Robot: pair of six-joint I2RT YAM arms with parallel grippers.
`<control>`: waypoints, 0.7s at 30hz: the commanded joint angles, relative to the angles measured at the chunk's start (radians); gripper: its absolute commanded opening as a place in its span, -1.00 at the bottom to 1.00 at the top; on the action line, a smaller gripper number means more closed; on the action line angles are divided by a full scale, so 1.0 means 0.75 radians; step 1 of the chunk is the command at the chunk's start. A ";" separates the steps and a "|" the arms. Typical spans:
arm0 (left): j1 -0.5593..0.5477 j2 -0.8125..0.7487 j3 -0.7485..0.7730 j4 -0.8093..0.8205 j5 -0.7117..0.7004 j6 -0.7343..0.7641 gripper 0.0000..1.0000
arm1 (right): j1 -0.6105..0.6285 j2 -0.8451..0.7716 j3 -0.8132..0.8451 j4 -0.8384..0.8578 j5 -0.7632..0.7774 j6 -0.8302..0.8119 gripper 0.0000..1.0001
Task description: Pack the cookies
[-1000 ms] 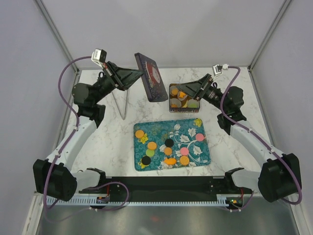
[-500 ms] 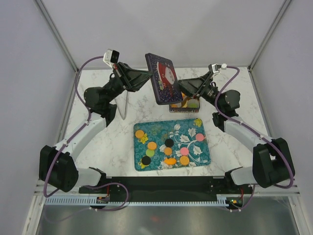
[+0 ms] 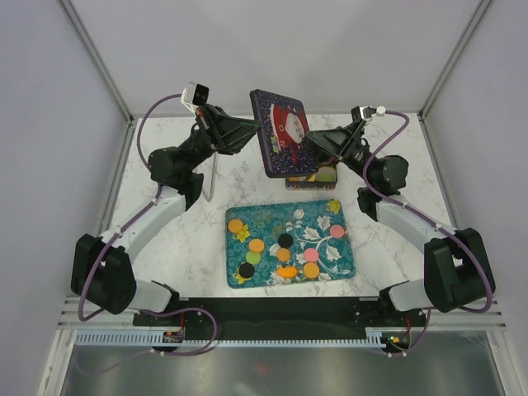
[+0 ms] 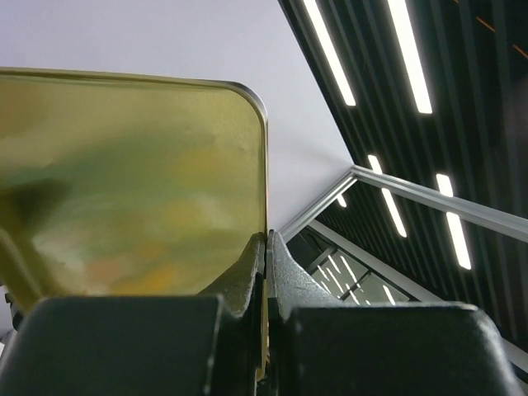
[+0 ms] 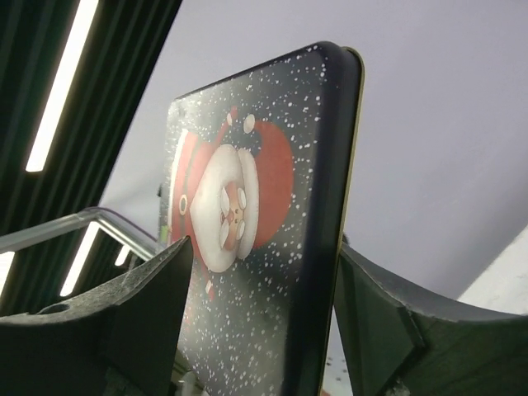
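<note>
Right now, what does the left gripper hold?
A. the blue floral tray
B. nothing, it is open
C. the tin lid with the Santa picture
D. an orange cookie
C: in the left wrist view the left gripper is pinched shut on the rim of the Santa tin lid, whose gold inner face shows, and the top view shows the lid raised above the table.

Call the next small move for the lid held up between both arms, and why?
Probably firm up the right gripper on the lid before the left gripper lets go. The left jaws pinch the lid's rim; the right jaws bracket its other edge, though whether they press is unclear. Cookies lie on the tray, so the tin must stay open.
</note>
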 commanded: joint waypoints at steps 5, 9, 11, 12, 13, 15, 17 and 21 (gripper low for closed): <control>-0.017 0.024 0.028 0.107 0.021 -0.067 -0.95 | 0.013 -0.067 -0.014 0.321 0.010 0.115 0.17; -0.019 0.028 0.011 0.099 0.029 -0.065 -0.95 | 0.013 -0.089 -0.028 0.344 0.008 0.138 0.02; -0.019 0.030 -0.001 0.083 0.042 -0.057 -0.94 | 0.013 -0.098 -0.028 0.348 0.008 0.148 -0.08; -0.019 0.032 -0.003 0.072 0.046 -0.051 -0.93 | 0.015 -0.108 -0.028 0.348 0.010 0.152 -0.15; -0.019 0.034 -0.009 0.064 0.052 -0.045 -0.93 | 0.013 -0.114 -0.028 0.350 0.010 0.162 -0.17; -0.019 0.048 -0.025 0.064 0.058 -0.037 -0.92 | 0.013 -0.130 -0.026 0.356 0.014 0.177 -0.27; -0.019 0.065 -0.034 0.068 0.062 -0.045 -0.92 | 0.011 -0.141 -0.026 0.360 0.014 0.191 -0.35; -0.017 0.097 -0.022 0.066 0.076 -0.049 -0.86 | 0.011 -0.165 -0.036 0.369 0.016 0.213 -0.56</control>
